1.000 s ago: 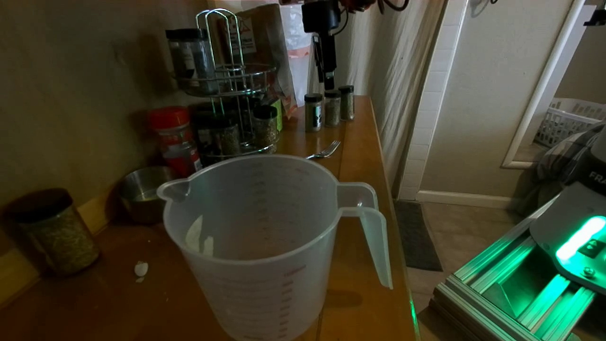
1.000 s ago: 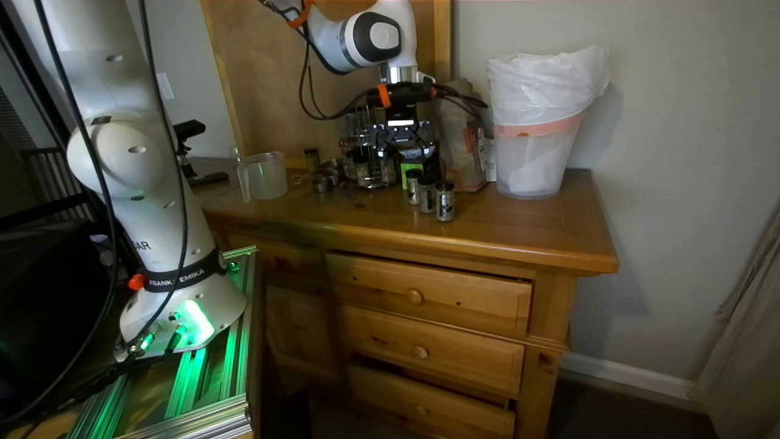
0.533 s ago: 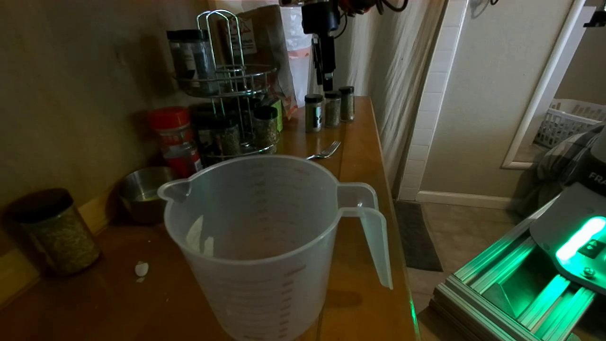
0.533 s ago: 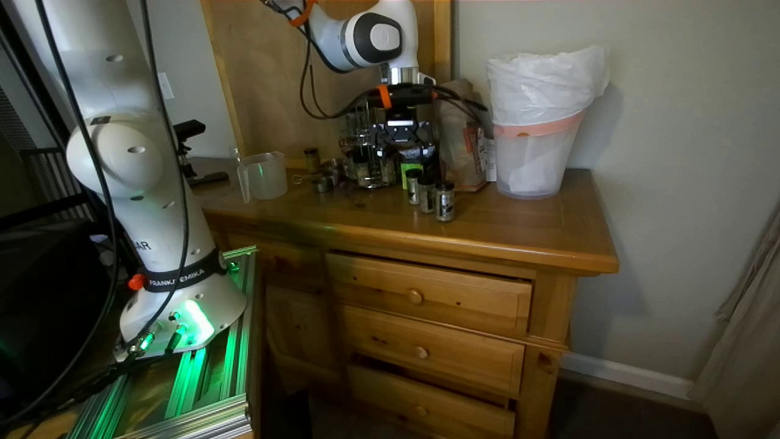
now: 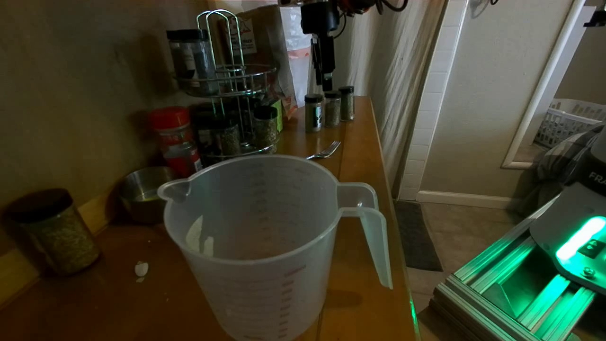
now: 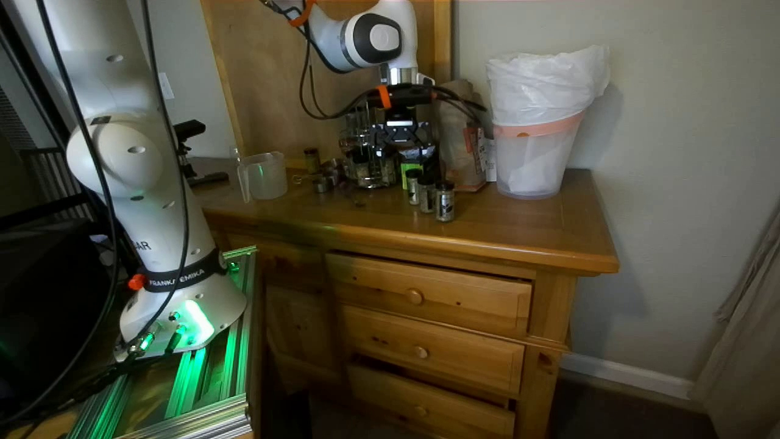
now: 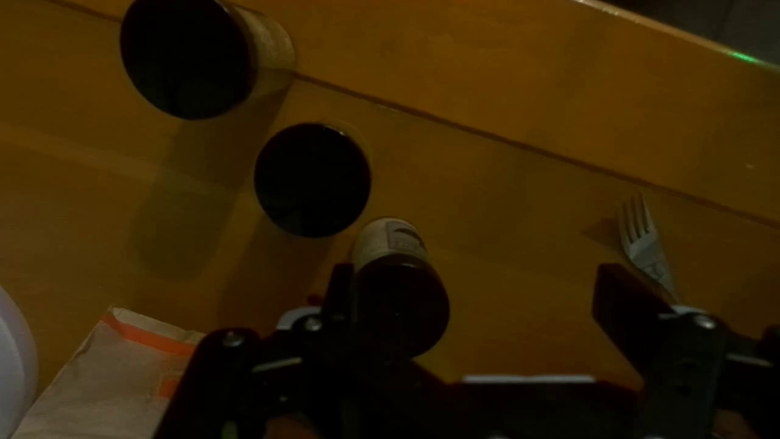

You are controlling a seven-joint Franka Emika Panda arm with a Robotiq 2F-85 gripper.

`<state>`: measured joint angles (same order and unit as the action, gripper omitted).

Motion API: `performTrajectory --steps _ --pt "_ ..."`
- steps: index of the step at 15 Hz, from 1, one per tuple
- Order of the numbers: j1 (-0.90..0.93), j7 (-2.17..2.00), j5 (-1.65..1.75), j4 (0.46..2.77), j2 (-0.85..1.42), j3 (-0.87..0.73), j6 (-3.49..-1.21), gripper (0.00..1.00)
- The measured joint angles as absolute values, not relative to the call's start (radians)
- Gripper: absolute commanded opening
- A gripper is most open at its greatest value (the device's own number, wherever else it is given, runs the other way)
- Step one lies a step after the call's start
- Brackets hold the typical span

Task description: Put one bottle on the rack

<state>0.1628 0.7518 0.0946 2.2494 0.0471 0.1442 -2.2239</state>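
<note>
Three small clear spice jars with dark caps stand upright in a row on the dresser top; the bottle could be any of them: near (image 5: 313, 113), middle (image 5: 332, 110) and far (image 5: 347, 104) in an exterior view. The rack (image 5: 246, 91), chrome wire with a tall loop handle, stands by the wall. Its upper tier holds a jar (image 5: 190, 61) at one side; its lower tier holds several. My gripper (image 5: 325, 86) is open and empty, pointing down above the row. In the wrist view one jar's cap (image 7: 402, 305) lies between the open jaws, close to the left finger (image 7: 340, 289).
A big translucent jug (image 5: 255, 293) stands before the rack, with a red-lidded container (image 5: 170, 128) and metal cup (image 5: 147, 194). A fork (image 5: 326, 150) lies near the jars. A paper bag (image 6: 460, 149) and lined bin (image 6: 530, 158) stand behind. The dresser edge (image 6: 475, 250) is near.
</note>
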Motion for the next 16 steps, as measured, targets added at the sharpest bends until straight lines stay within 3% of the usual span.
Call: performTrajectory --steps 16 --pt "0.165 0.76 0.123 2.249 0.082 0.162 -2.266 1.0"
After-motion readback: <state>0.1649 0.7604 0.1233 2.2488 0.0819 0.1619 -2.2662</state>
